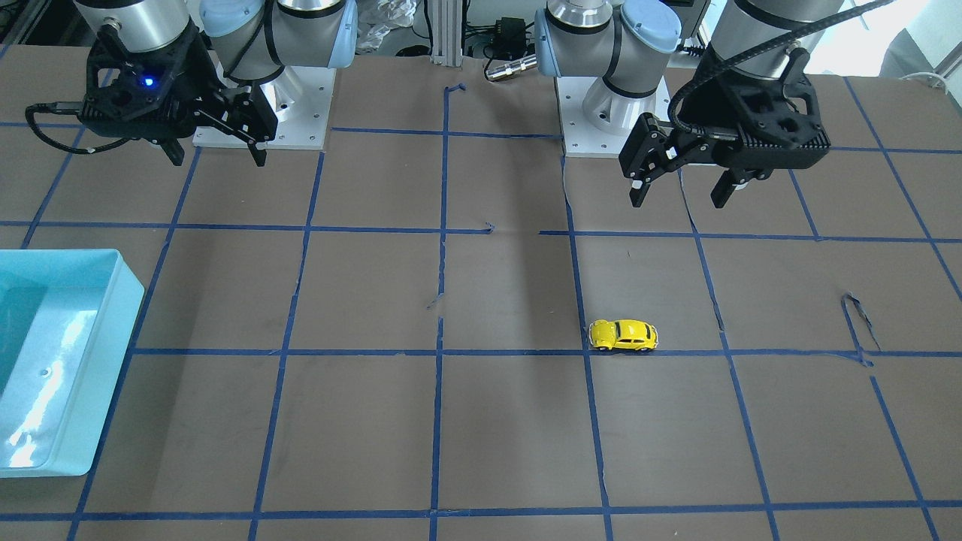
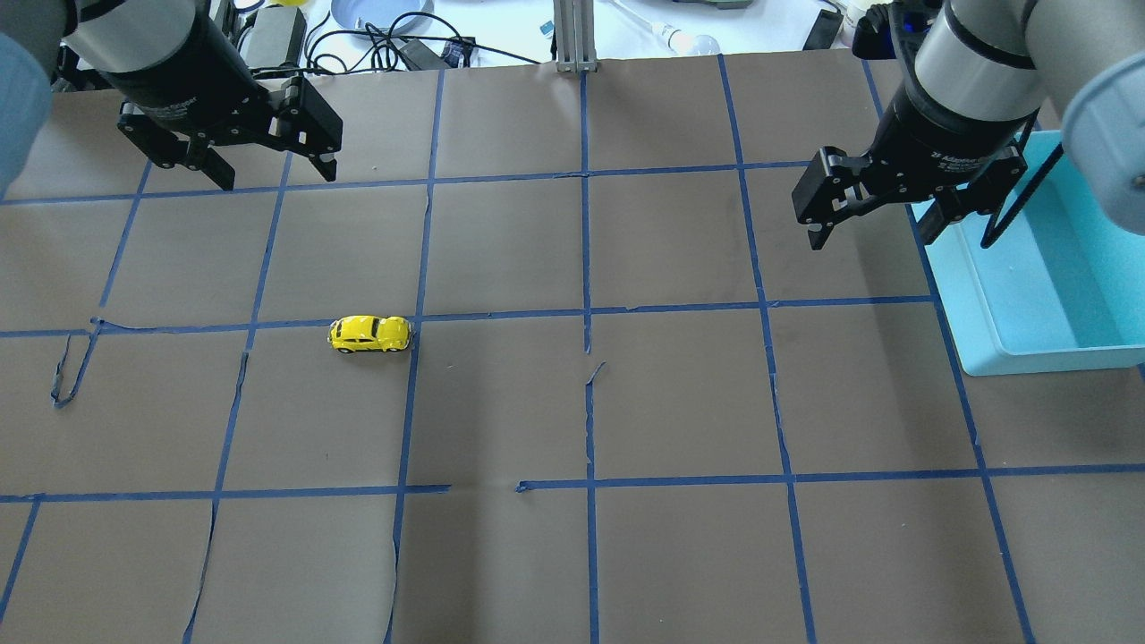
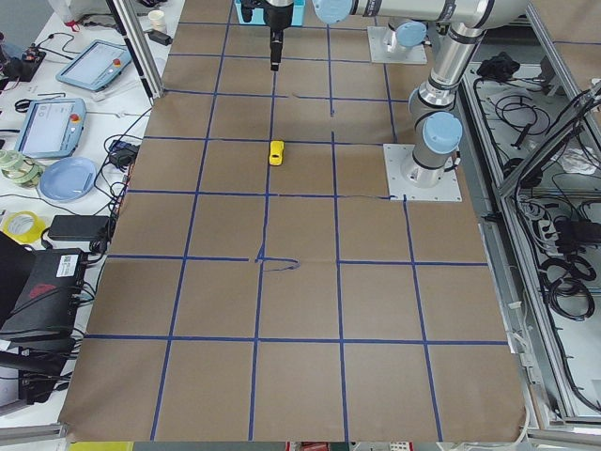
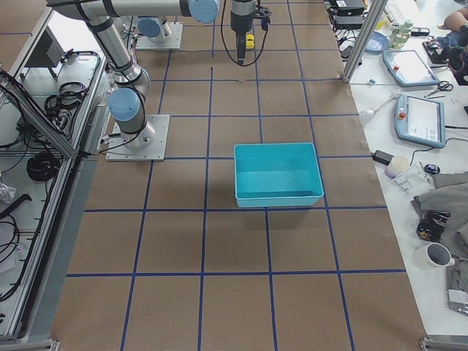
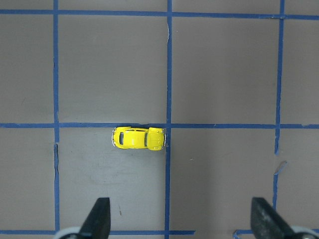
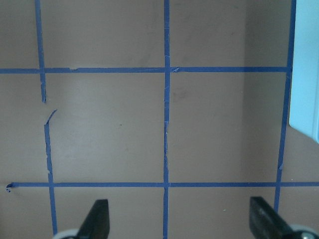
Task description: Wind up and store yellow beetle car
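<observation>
The yellow beetle car [image 1: 623,335] stands on its wheels on the brown table, beside a blue tape line; it also shows in the overhead view [image 2: 370,334], the exterior left view [image 3: 276,152] and the left wrist view [image 5: 139,138]. My left gripper [image 1: 680,197] is open and empty, held high above the table, with the car ahead of its fingertips [image 5: 99,216]. It also shows in the overhead view [image 2: 277,179]. My right gripper [image 1: 218,159] is open and empty, held high next to the bin; it also shows in the overhead view [image 2: 872,240].
A turquoise bin [image 1: 113,330] stands empty on the table to my right; it also shows in the overhead view [image 2: 957,295] and the exterior right view [image 4: 278,199]. Blue tape lines grid the brown paper [image 2: 680,394]. Pendants, cables and dishes lie past the far edge.
</observation>
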{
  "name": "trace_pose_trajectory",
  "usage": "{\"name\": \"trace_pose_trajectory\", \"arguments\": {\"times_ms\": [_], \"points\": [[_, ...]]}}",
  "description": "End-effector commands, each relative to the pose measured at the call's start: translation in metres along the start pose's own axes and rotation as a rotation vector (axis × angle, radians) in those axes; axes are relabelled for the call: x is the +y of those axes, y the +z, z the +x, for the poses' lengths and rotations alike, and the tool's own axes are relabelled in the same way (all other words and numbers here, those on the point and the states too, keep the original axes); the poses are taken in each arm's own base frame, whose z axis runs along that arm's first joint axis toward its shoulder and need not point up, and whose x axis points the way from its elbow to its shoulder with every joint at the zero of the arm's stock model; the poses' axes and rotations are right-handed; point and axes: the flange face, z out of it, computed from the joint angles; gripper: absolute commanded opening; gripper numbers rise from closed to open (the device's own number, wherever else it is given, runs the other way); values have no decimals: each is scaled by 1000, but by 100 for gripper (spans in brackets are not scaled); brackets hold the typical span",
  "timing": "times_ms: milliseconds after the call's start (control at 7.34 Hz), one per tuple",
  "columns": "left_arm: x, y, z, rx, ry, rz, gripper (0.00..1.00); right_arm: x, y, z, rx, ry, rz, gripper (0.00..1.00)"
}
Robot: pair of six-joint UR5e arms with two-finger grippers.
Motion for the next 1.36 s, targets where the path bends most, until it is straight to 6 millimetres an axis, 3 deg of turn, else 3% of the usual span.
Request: {"name": "trace_pose_trajectory", "arguments": {"times_ms": [0,1225], "points": [[2,-4,-5,-36,-3,6,100,0,0,0,0,2,1,100],[9,1,-8,-52,-8,-14,100,0,1,0,0,3,-3,100]]}}
